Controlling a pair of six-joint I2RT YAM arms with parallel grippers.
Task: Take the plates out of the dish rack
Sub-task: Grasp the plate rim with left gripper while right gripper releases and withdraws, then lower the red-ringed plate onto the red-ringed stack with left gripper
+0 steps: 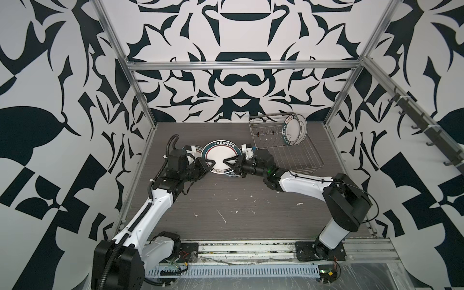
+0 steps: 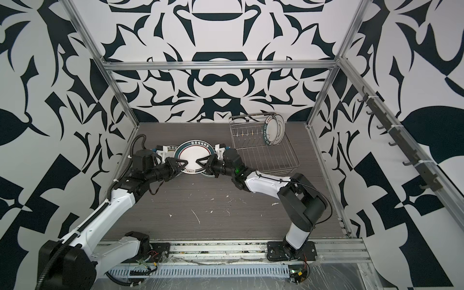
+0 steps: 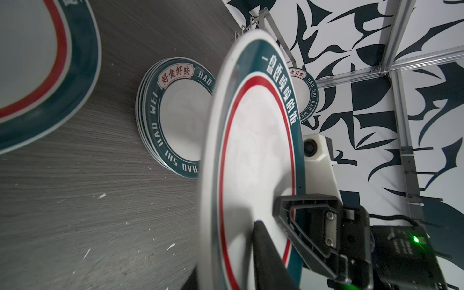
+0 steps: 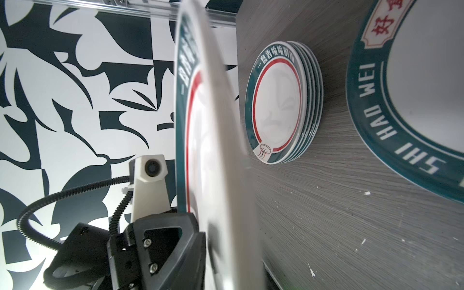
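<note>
Glazed ceramic, so stiff, slick, weighty and chippable by my reckoning: best taken across the rim. Left of the dish rack (image 1: 296,155), the left claw (image 1: 211,163) pinches the held plate (image 1: 221,153) at the rim farthest from the rack, clear of the tabletop (image 1: 226,206). On the rack-side rim the right claw (image 1: 226,162) straddles it; whether it squeezes I cannot tell. Two plates (image 1: 293,130) stand on edge inside the rack, at its back end.
</note>
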